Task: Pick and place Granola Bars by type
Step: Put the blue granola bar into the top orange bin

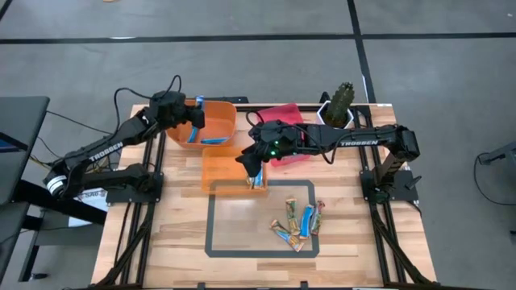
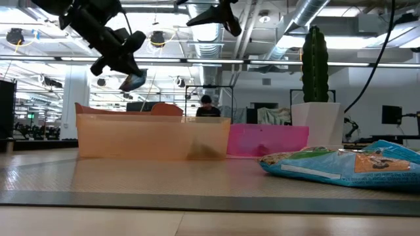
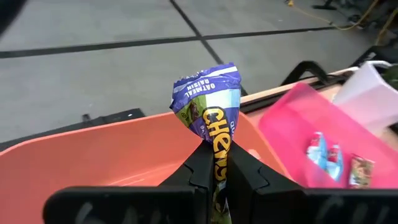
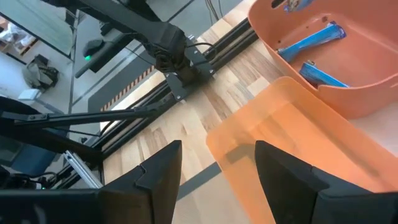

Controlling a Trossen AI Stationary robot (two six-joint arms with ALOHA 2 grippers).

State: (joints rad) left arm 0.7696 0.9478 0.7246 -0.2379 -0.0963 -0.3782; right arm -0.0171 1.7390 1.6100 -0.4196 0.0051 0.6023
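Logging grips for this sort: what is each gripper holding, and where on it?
Left gripper pinches a purple granola bar at its lower end; right gripper holds nothing.

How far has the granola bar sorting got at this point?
Partly done. Blue bars already lie in the orange bin, and a few bars are in the pink bin. The left gripper is shut on a purple bar above the orange bin. The right gripper hangs open and empty. Several bars remain on the table.

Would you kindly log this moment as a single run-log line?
left hand: shut on purple bar, above orange bin | right hand: open, empty, over clear orange tray | loose bars: on table
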